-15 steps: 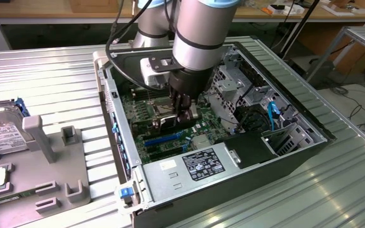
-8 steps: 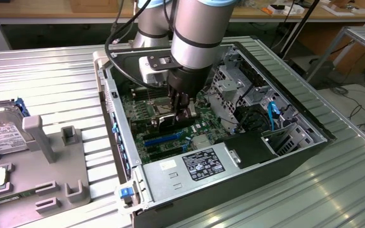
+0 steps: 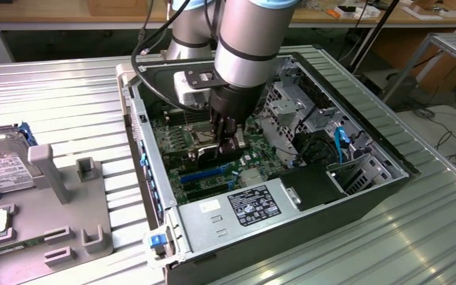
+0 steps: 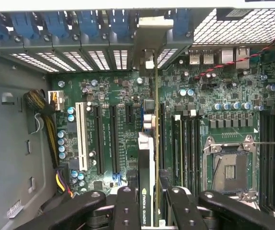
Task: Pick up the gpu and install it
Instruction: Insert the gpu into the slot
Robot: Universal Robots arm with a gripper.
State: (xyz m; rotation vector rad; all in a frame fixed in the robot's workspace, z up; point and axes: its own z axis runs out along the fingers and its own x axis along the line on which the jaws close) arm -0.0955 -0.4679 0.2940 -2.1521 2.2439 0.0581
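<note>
Worktop: ribbed grey metal worktop point(image 3: 62, 89) carrying an open black-and-silver computer case point(image 3: 142, 127) laid on its side.
Near end of case: silver power supply box point(image 3: 248, 208) with a printed label, well apart from the gripper.
Case floor: green motherboard point(image 4: 223, 81) with long black expansion slots point(image 4: 99, 139) running in parallel.
Gripper: black gripper point(image 3: 228, 139) on a silver-grey arm point(image 3: 248, 35), reaching straight down into the middle of the case.
Jaws: clenched on the gpu, with a finger against each face.
Task item: the gpu point(image 4: 146, 158), a thin green circuit card with a black cooler, stands on edge between the jaws over the motherboard, parallel to the slots. Whether its lower edge has entered a slot cannot be told.
Far end of card: silver metal end bracket point(image 4: 149, 28) sits at the row of perforated slot covers point(image 4: 55, 52) on the case wall.
Step in hand (judgement): seating the card, late in the task.
Technique (judgement): hold the card square to the motherboard, line its bracket up with the open bay, and press evenly along its length. A tilted card would bind.
Hazard (judgement): the square metal-framed processor socket point(image 4: 228, 167) lies near the card, so sideways drift is to be avoided.
</note>
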